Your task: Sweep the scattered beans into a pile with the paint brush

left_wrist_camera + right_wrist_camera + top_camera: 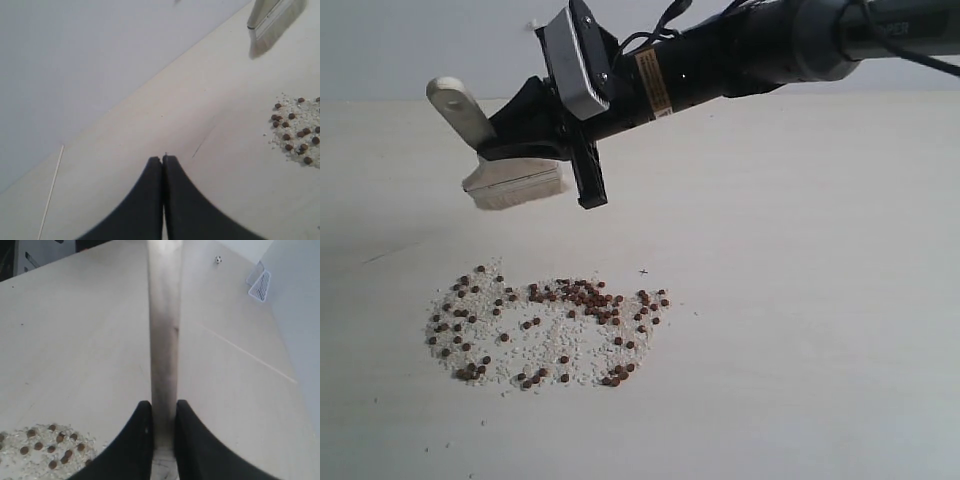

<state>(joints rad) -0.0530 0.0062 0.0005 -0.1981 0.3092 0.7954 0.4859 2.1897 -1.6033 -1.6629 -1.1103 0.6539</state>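
Small round reddish-brown beans (582,294) lay scattered in a loose patch among fine white crumbs (582,345) on the smooth pale table (820,320). Beyond them, lifted clear of the surface, the right gripper (163,412) clamped the paint brush (512,186) by its cream wooden handle, with the off-white bristles pointing down. The left gripper (163,160) had its jaws pressed together on nothing.

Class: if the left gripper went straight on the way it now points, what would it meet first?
Probably only bare table, then the wall, though depth is unclear. The beans lie off to one side of the left gripper.
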